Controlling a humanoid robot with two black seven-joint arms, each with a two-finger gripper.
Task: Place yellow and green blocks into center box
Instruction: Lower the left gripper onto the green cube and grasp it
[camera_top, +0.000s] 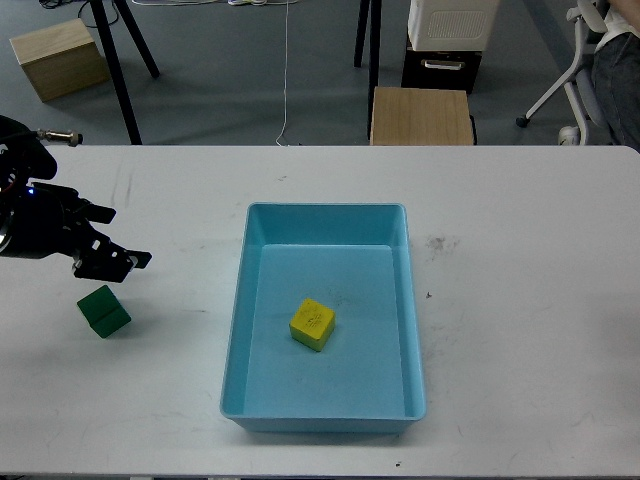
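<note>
The green block (103, 311) lies on the white table (520, 330) at the left. The yellow block (313, 324) lies inside the light blue box (329, 212) at the table's middle. My left gripper (118, 237) reaches in from the left edge. It hovers just beyond the green block and a little to its right. Its two dark fingers are spread apart and hold nothing. My right gripper is out of view.
Beyond the table's far edge stand a wooden stool (421, 115), a wooden box (58, 55), black stand legs (118, 70) and an office chair (585, 60) at the top right.
</note>
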